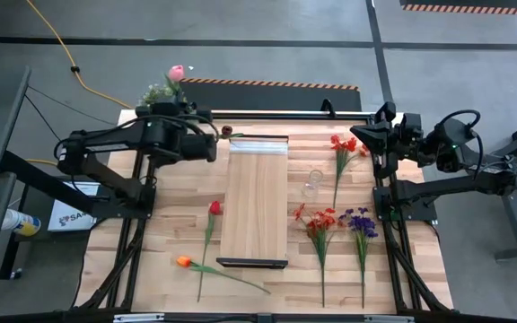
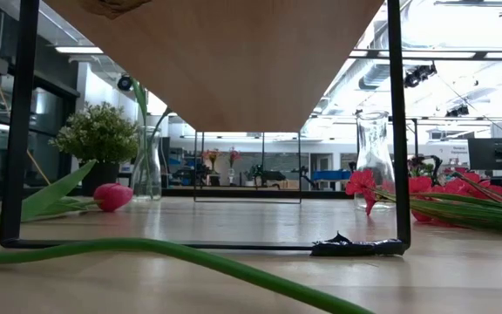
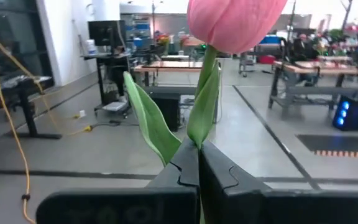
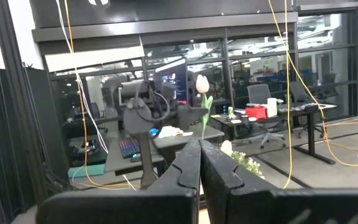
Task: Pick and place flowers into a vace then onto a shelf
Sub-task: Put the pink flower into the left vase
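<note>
The left end effector (image 3: pixel 197 163) is pinching the pink tulip (image 3: pixel 232 22) by its stem, above the tabletop's (image 1: pixel 393 269) far left corner. It looks light and bendy, so low on the stem suits. The right end effector (image 4: pixel 199 163), pressed together, waits above the far right corner.

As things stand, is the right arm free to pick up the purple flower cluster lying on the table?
Probably yes. The right gripper is shut and holds nothing, and the purple flower cluster lies uncovered on the right arm's side of the wooden tabletop, with only the red sprays beside it.
</note>
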Controlling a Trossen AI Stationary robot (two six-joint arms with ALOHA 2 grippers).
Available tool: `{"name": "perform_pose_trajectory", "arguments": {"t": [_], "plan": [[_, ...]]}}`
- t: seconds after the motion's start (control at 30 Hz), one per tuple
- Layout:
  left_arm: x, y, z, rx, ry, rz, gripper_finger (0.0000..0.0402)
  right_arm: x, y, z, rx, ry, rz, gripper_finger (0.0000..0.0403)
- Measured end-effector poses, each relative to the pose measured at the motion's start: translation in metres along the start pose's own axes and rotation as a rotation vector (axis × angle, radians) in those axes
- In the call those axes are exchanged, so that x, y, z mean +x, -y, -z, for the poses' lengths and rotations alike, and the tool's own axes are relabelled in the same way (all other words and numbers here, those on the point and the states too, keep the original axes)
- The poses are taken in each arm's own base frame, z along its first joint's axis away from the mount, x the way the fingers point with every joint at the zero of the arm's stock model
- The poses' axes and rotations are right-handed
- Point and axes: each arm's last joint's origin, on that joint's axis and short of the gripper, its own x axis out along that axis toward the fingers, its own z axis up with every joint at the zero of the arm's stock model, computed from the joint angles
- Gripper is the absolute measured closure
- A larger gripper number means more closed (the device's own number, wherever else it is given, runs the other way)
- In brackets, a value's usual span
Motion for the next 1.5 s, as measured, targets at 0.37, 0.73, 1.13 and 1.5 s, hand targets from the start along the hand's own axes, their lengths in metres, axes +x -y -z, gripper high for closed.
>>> {"name": "perform_pose_trajectory", "arguments": {"t": [0.37,0.73,1.13,1.5], "plan": [[0.017,0.01,0.027,0.001,0.006,-0.074,0.0375,0.0,0.0,0.0,0.0,0.0,0.0,0.0402],[0.03,0.012,0.045,0.017,0.009,-0.124,0.0375,0.0,0.0,0.0,0.0,0.001,0.0,0.0402],[0.039,0.019,0.067,-0.005,0.011,-0.155,0.0375,0.0,0.0,-0.001,0.004,0.009,-0.001,0.0402],[0.04,0.02,0.077,0.001,0.011,-0.157,0.0375,0.0,0.0,-0.001,0.006,0.009,-0.001,0.0402]]}}
